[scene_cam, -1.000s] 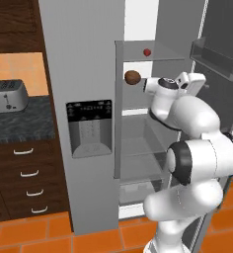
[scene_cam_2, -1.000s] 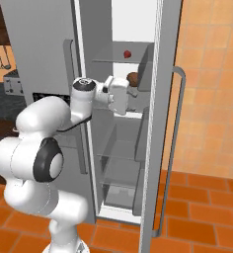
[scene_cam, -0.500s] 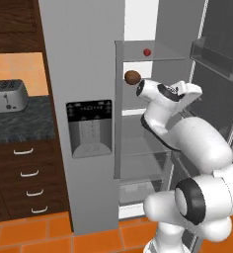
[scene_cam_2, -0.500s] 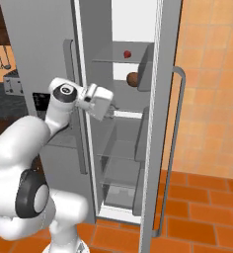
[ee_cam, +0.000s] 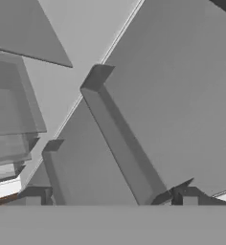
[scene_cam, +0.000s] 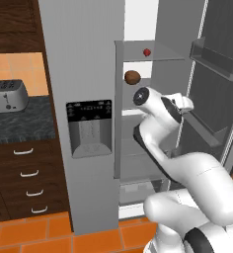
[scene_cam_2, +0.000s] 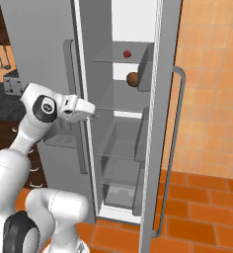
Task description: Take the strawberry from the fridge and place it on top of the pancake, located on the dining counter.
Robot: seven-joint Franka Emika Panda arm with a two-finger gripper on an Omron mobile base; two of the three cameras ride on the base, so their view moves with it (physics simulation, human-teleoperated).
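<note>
We see the fridge (scene_cam: 89, 74) with its right door swung open. The strawberry (scene_cam: 146, 52) sits on the top shelf (scene_cam_2: 119, 60), near its front edge; the brown oval object (scene_cam: 132, 76) lies on the shelf below. Over the last second the arm has swung back out of the compartment, and the gripper (scene_cam_2: 91, 112) now sits level with the middle shelf at the opening, away from the fruit. Its jaws stand wide and empty. We judge the pick not yet begun; the hand must rise and re-enter.
</note>
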